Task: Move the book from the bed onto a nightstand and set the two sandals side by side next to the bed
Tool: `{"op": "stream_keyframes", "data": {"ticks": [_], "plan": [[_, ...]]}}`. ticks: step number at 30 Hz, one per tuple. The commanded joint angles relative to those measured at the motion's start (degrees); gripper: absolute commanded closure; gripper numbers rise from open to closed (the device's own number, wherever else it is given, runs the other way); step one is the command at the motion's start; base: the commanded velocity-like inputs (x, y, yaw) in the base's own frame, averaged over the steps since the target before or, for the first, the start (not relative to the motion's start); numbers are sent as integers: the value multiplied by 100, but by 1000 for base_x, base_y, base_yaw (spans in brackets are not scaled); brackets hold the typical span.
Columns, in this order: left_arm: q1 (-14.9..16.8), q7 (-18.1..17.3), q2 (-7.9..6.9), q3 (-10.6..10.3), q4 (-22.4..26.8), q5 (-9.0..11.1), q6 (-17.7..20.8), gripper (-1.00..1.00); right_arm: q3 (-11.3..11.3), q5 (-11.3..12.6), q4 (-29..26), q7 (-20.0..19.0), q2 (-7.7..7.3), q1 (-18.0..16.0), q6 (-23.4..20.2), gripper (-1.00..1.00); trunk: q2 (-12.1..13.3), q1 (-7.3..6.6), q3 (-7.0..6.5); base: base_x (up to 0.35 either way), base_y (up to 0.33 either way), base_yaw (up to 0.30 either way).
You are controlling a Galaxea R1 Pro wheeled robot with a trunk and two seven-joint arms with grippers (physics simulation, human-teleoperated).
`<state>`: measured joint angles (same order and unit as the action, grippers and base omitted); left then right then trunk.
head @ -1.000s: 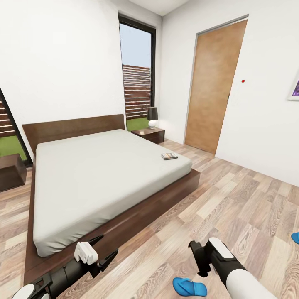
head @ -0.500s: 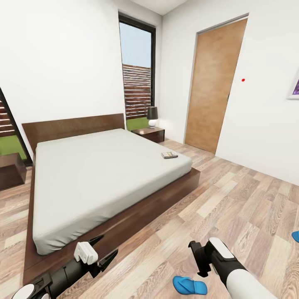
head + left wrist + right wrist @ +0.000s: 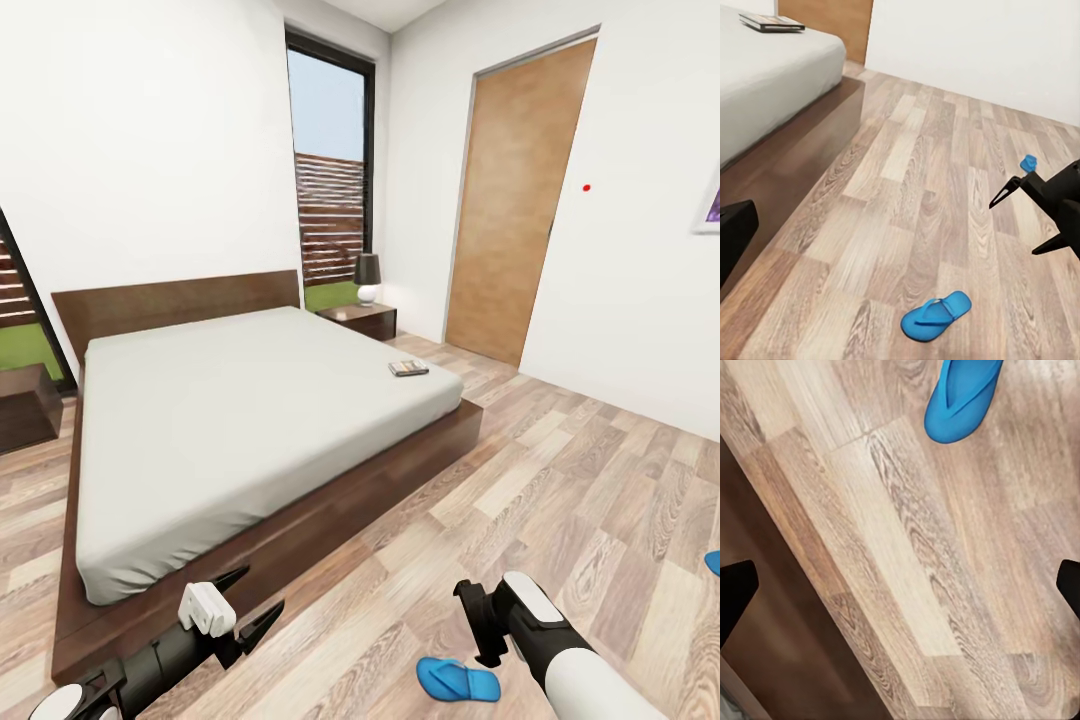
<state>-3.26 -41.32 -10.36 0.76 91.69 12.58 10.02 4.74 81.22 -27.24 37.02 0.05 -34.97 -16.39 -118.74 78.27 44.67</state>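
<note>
Near the bed's (image 3: 230, 420) far right corner lies the book (image 3: 408, 369); both grippers, left (image 3: 240, 610) and right (image 3: 478, 622), hang spread, empty. Left wrist: sandals (image 3: 936, 315) (image 3: 1028, 163) well apart. Right wrist: one sandal (image 3: 961, 396) close; driving on might scuff it away.

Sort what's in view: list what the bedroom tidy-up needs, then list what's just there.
For the job:
book, lying on the bed near its corner
near sandal, on the floor by the right gripper
far sandal, at the picture's edge
nightstand

Just there:
lamp on that nightstand
door
window
</note>
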Motion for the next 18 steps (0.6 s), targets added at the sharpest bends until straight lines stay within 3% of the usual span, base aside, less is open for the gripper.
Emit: {"op": "stream_keyframes", "data": {"ticks": [1, 9, 14, 18], "plan": [[0, -17, -1, 3, 3, 58, 61, -100, 18, 17, -10, 33, 2, -1, -22, -100, -44, 22, 23, 0, 0, 0], [1, -17, -1, -14, -2, 53, 55, -100, 18, 17, -10, 33, 4, -1, -16, -100, -365, 198, 167, 0, 0, 0], [0, 13, -1, -443, -2, 52, 53, -100, 18, 17, -10, 33, 4, -1, -13, -100, -565, 308, 256, 0, 0, 0], [1, 17, -1, -488, -2, 52, 53, -100, 12, 17, -10, 33, 4, -1, -2, -100, -726, 396, 328, 0, 0, 0]]}}
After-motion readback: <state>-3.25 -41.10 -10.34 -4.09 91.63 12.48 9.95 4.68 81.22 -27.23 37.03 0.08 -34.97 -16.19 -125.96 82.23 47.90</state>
